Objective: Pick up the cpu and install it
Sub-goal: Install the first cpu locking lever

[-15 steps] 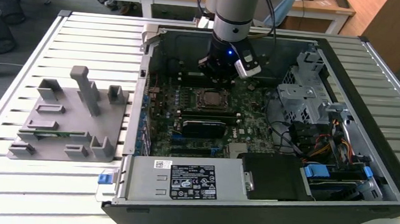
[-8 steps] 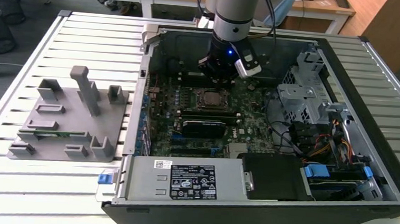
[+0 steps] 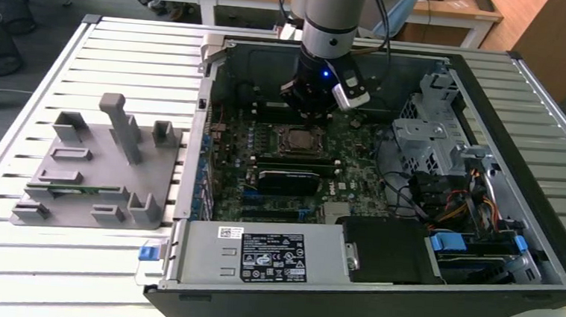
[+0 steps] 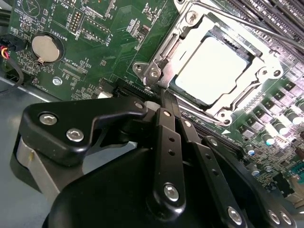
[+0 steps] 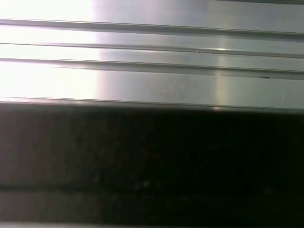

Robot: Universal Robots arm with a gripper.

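Here, the cpu (image 4: 216, 71) sits in its socket (image 4: 190, 28); the claw (image 4: 167, 102), fingers together and empty, hangs just beside it. A dip could scrape the motherboard (image 4: 95, 28).

The grey, silver-jointed robot arm (image 3: 329, 16) descends near-vertically from the top edge of the exterior view. Wrist section points straight down; a small blue light is lit on its lower housing. A white-and-grey block is mounted on the wrist's flank, toward the exterior view's right. Below it, the black metal two-finger gripper (image 3: 311, 114) hangs tip-down. In the second wrist view the gripper (image 4: 164, 97) shows glossy black linkage bars with silver screw heads; the two slim fingers (image 4: 167, 121) lie pressed side by side, no gap between them, nothing clamped between.
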